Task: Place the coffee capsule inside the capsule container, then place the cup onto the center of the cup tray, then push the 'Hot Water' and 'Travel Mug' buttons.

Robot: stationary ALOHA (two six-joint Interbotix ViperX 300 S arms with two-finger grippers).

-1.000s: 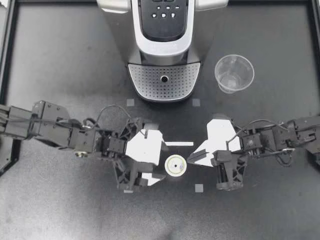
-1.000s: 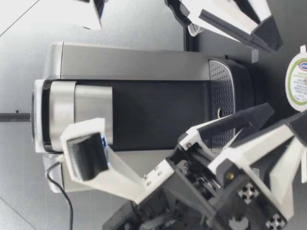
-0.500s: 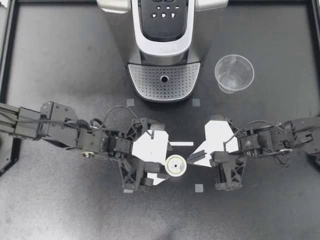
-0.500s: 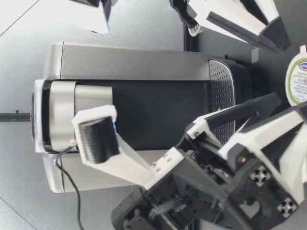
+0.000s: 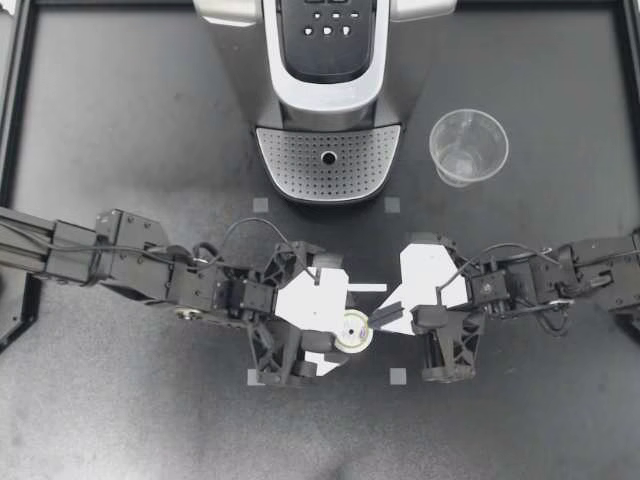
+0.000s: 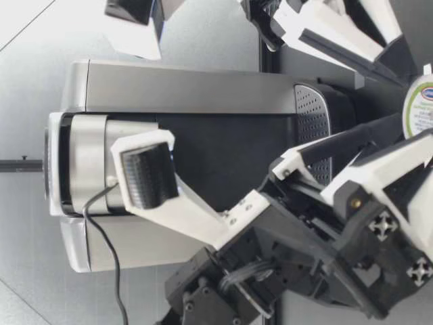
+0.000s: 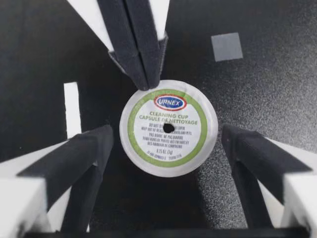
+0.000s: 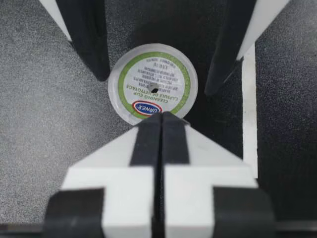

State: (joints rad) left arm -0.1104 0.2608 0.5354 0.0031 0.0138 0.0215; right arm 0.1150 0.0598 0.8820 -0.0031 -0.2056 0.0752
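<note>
Between my left gripper's (image 5: 344,328) spread fingers (image 7: 86,156) sits the capsule (image 7: 168,128).

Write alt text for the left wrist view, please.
A coffee capsule, lid up, stands on the dark table inside my open left end effector, clear gaps either side. My shut right end effector reaches its far rim from ahead.

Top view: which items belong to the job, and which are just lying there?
Job: coffee capsule, flanked by the open left gripper, shut right gripper at its rim; clear cup; coffee machine with cup tray and buttons.
Lying about: white tape strip; grey square markers.
</note>
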